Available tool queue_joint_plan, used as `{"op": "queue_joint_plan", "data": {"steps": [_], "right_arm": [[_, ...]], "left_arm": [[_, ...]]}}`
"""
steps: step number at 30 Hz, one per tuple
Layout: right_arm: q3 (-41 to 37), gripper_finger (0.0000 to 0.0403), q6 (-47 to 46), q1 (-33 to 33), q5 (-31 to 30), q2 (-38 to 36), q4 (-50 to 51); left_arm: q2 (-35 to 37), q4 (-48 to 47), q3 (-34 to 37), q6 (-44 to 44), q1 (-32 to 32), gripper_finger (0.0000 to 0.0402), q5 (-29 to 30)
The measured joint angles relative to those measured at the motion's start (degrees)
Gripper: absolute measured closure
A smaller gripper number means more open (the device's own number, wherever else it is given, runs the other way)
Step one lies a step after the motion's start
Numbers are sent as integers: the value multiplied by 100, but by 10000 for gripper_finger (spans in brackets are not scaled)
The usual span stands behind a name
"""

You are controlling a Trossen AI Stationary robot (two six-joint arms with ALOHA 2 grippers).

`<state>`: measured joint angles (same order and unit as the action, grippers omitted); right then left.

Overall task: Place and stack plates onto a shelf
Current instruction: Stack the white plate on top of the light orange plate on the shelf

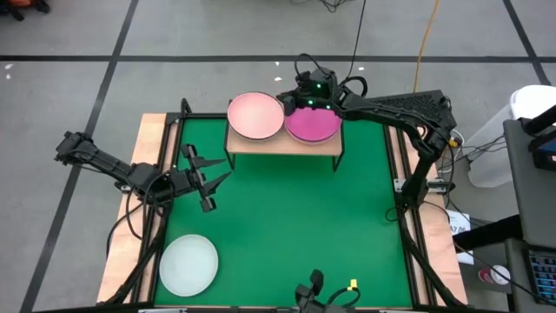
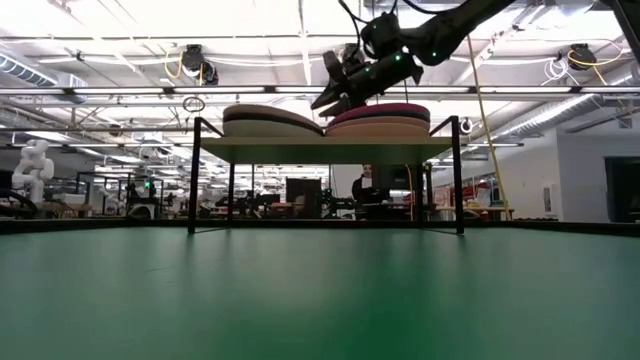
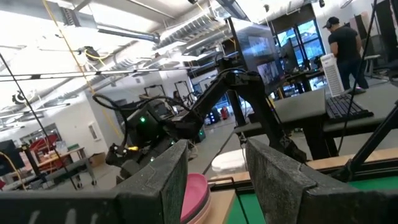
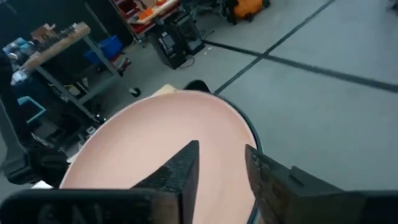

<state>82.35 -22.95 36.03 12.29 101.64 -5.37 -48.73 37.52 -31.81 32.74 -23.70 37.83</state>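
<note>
At seven o'clock on the green mat (image 1: 287,217), one mint-white plate (image 1: 188,264) waits; our left gripper (image 1: 211,181) idles at nine, jaws spread, empty. On the shelf (image 1: 282,143) at twelve, our right gripper (image 1: 289,102) hovers slightly parted, holding nothing, between the pink stack (image 1: 254,116) and the magenta stack (image 1: 313,124); withdrawing carelessly, we could nudge either off.
</note>
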Motion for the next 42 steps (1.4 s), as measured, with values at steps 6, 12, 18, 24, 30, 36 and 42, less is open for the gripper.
{"op": "queue_joint_plan", "data": {"steps": [6,12,18,24,30,36,42], "right_arm": [[0,263,486,-47,131,-570,-16],[-203,267,1512,-493,453,-1888,435],[-955,272,1979,-1192,407,-3311,681],[-2075,273,1980,-1758,391,-4390,370],[-3044,273,2367,-2259,-262,-4979,-45],[-3276,273,2370,-2526,-495,-5038,-8],[-3279,273,2370,-2655,-500,-5031,-115]], "left_arm": [[0,-84,0,13,0,232,2],[0,-1282,-18,-124,-187,232,257],[-232,-3844,-793,-1615,-362,232,296],[-1325,-6165,-1743,-3567,-557,232,-92],[-2625,-7810,-2749,-4370,-1261,232,-806],[-3464,-8237,-3467,-6416,-1948,232,-1683],[-4078,-8228,-3591,-8117,-2643,232,-2128]]}}
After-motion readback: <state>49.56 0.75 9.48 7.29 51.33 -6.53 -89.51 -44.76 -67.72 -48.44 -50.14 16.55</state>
